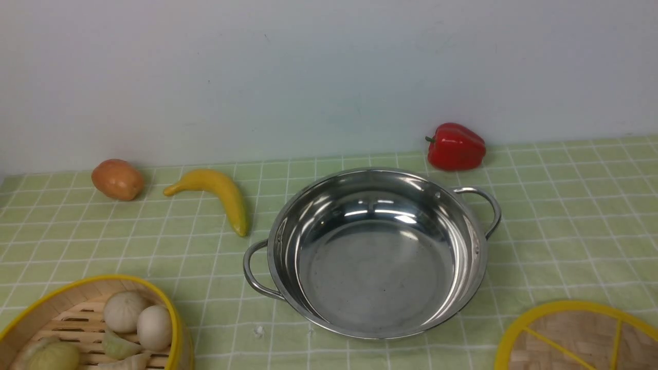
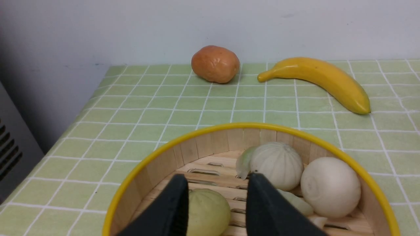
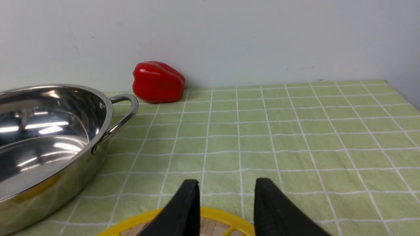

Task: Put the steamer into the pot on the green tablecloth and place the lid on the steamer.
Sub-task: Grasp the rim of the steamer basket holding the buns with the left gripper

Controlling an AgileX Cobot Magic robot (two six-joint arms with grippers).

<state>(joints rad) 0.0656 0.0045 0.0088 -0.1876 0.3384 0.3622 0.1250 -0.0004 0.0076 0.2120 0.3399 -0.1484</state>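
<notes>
The steel pot (image 1: 375, 267) stands empty in the middle of the green tablecloth (image 1: 565, 216). At the near left is the steamer (image 1: 51, 308), holding white and pale-green dumplings (image 1: 138, 318). The lid (image 1: 565, 334) lies flat at the near right, cut off by the frame. Neither gripper shows in the front view. In the left wrist view my left gripper (image 2: 217, 177) hangs open over the steamer (image 2: 249, 125), its fingers apart above a pale-green dumpling (image 2: 208, 213). In the right wrist view my right gripper (image 3: 227, 181) is open above the lid's far rim (image 3: 213, 212), with the pot (image 3: 49, 137) off to one side.
A brown potato (image 1: 117, 179) and a yellow banana (image 1: 216, 195) lie at the back left, a red pepper (image 1: 456, 146) at the back right against the wall. The cloth's left edge (image 2: 82, 108) drops off beside a grey unit (image 2: 13, 154).
</notes>
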